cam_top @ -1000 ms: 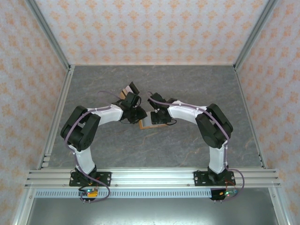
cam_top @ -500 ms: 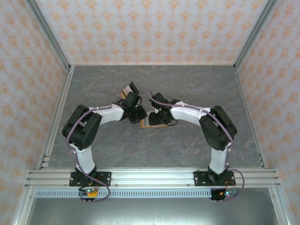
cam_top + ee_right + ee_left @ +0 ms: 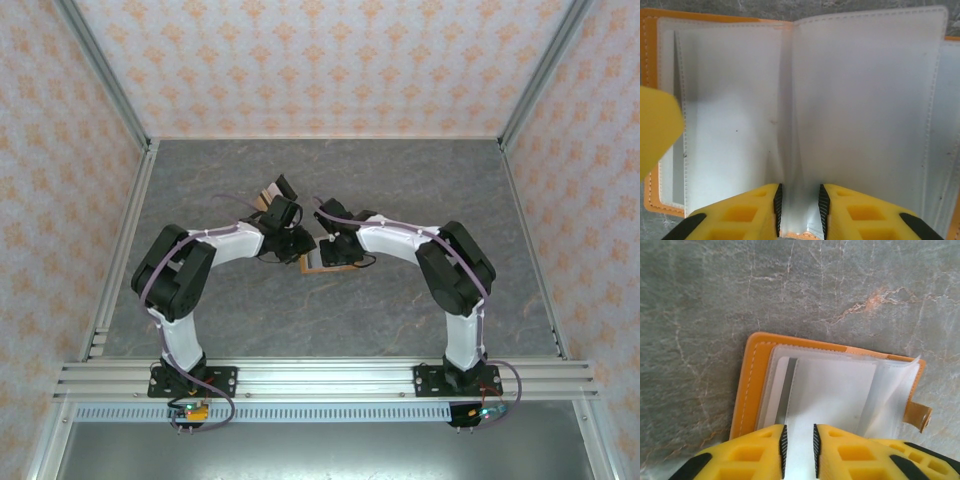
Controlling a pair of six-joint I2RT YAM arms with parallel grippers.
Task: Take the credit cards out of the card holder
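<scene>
Task part done: brown and black credit cards (image 3: pixel 277 190) lie on the table (image 3: pixel 420 180) beyond your left gripper (image 3: pixel 799 450). The card holder (image 3: pixel 751 385) lies open between the arms. The left gripper is part open over its white leaf (image 3: pixel 835 395) and the right gripper (image 3: pixel 799 205) is closing around its centre fold (image 3: pixel 790 125). Whether a card remains inside cannot be told. Since half a second ago, the right elbow has swung slightly inward.

On table (image 3: pixel 400 180): card holder (image 3: pixel 751 390) between left end effector (image 3: pixel 799 440), right end effector (image 3: pixel 799 205); credit cards (image 3: pixel 274 192) behind.
</scene>
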